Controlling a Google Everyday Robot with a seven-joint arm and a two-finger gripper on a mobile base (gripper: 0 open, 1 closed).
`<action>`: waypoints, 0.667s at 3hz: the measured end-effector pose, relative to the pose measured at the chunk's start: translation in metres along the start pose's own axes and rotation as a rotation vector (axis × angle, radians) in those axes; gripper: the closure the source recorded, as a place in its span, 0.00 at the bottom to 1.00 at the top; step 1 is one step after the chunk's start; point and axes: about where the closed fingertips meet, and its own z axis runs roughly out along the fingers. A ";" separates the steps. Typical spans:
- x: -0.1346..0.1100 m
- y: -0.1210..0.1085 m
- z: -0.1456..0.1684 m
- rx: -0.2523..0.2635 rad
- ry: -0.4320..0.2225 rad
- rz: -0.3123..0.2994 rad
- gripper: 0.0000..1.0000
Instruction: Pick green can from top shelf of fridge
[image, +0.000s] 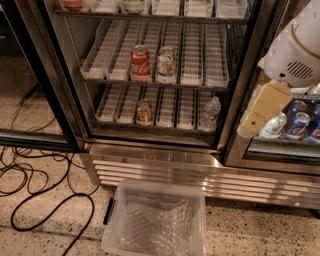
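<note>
The fridge (155, 156) frame and ribbed base are brushed stainless steel with a dull sheen. Its white lane trays (165, 47) look like matt plastic. The red cola can (140, 63) is glossy metal. At six o'clock, a clear plastic bin (161, 184) holds crinkled bubble wrap (152, 225). At three o'clock, the gripper (261, 109) is matt cream, perhaps plastic.

Lab, gripper (260, 112) right of fridge (150, 159) (loose cables (92, 207))

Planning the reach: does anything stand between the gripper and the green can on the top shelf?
The gripper hangs at the right, before the closed glass door. The green can stands up left on the top shelf. Only the steel door post lies between them in this view.
</note>
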 end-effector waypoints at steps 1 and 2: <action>-0.020 -0.012 0.020 -0.018 -0.022 0.047 0.00; -0.021 -0.012 0.021 -0.021 -0.022 0.051 0.00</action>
